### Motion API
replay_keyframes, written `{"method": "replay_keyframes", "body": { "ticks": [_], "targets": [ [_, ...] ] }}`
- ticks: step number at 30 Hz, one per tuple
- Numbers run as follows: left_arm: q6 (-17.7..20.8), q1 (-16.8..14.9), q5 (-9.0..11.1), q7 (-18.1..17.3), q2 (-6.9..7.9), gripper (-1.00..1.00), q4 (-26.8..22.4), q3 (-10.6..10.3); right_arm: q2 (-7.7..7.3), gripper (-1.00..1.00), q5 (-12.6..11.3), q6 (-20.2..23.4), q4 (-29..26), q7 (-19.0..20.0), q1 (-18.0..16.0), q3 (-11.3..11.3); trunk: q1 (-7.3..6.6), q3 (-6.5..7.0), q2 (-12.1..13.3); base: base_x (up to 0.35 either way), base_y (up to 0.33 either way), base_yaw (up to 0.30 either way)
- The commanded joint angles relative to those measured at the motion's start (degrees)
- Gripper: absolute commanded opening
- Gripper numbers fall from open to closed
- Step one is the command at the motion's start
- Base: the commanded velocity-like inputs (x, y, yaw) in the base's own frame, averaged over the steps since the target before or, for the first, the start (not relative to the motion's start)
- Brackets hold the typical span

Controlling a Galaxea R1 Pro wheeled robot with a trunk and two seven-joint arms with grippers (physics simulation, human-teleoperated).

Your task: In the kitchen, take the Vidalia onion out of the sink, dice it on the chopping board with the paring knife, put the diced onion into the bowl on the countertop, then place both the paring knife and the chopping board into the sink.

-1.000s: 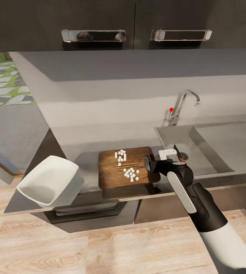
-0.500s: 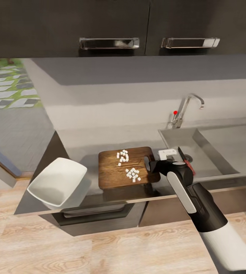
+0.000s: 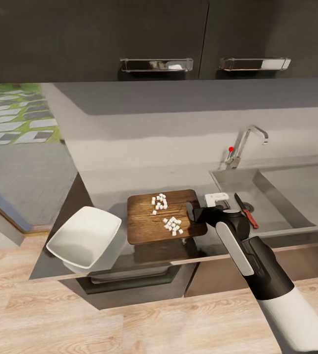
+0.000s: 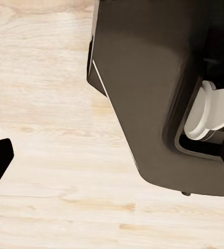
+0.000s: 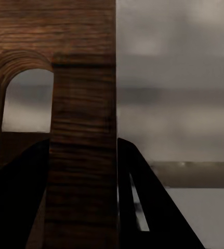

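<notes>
Grey countertop [image 3: 114, 179] under dark cabinets, and the right gripper [image 3: 196, 213] is at the handle end of the chopping board [image 3: 149, 228], its dark fingers [image 5: 18, 202] pinching the wood beside the slot. White onion dice [image 3: 171, 224] sit on the board just beyond the gripper, the bowl [image 3: 85, 238] just past the board's far end. Behind the wrist, the paring knife [image 3: 246, 211] lies in the sink [image 3: 281, 196]. Looks like the transfer step: lift, carry level to the bowl, tilt. Left gripper: cannot tell.
</notes>
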Motion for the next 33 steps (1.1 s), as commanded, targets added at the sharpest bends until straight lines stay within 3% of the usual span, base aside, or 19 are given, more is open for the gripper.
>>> {"method": "replay_keyframes", "body": {
  "ticks": [1,8,26,33],
  "targets": [
    [0.2,0.0,0.6,0.1,-0.02,1.0,-0.1,0.0,-0.05,-1.0,-0.6,0.1,0.0,-0.6,-0.1,0.1,0.04,0.0,-0.1,0.0,0.227,0.0],
    [0.2,0.0,0.6,0.1,-0.02,1.0,-0.1,0.0,-0.05,-1.0,-0.5,0.2,0.0,-0.6,-0.1,0.1,0.04,0.65,-0.1,0.0,0.215,0.0],
    [0.2,0.0,0.6,0.1,-0.02,1.0,-0.1,0.0,-0.13,-1.0,-0.3,0.4,0.0,-0.7,-0.1,0.2,0.04,2.31,-0.1,0.0,0.03,0.0],
    [0.2,0.0,0.6,0.1,-0.02,1.0,-0.1,0.0,-0.13,-1.0,-0.3,0.4,0.0,-0.7,-0.1,2.8,0.04,2.96,-0.1,0.0,0.263,0.0]
  ]
}}
